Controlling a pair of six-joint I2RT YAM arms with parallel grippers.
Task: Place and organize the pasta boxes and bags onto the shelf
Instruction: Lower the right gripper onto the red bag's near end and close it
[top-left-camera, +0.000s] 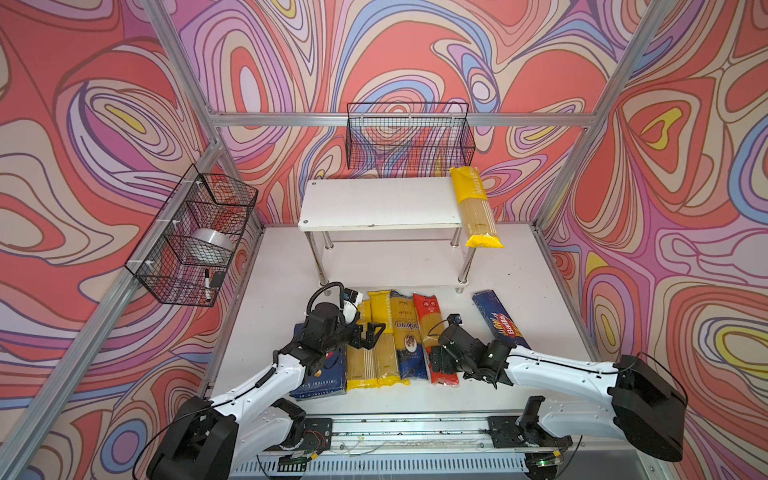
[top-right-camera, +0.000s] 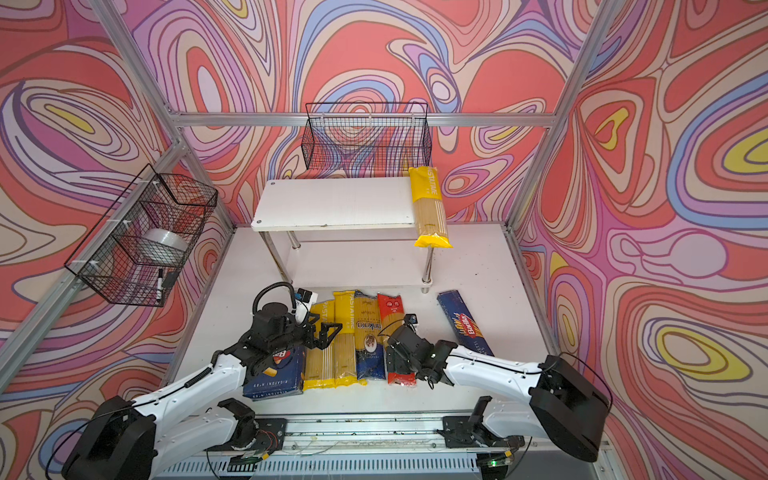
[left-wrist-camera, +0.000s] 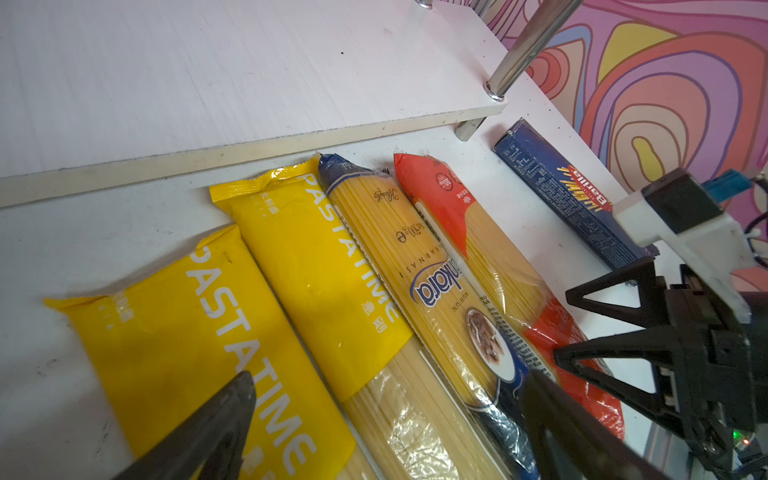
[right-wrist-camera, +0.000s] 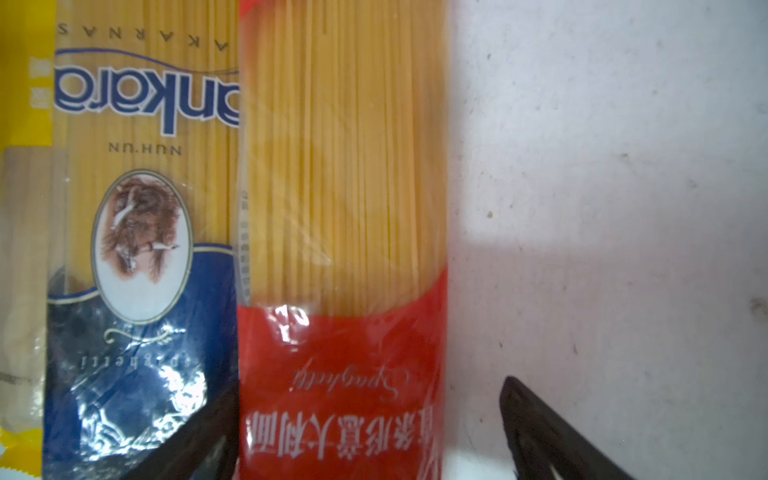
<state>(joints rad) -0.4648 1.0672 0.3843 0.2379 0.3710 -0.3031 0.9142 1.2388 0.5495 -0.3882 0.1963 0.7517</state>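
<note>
On the table before the shelf (top-left-camera: 374, 203), six packs lie in a row. Far left, the wide box (top-left-camera: 322, 376) sits partly under the left arm. The left gripper (top-left-camera: 369, 334) hangs over the two yellow bags (top-left-camera: 386, 357), jaws wide, holding nothing. Next come the dark blue bag (top-left-camera: 409, 349) and the red bag (top-left-camera: 428, 316). The right gripper (right-wrist-camera: 370, 386) is low over the red bag's near end, jaws spread to either side, not closed. Further right, set apart, lies the long box (top-left-camera: 500, 326). A third yellow bag (top-left-camera: 473, 203) rests on the shelf's top board, right end, overhanging the front edge.

Judgement: the red bag pick is in hand. The next move calls for a square closure and a level lift, as the bag may sag.
</note>
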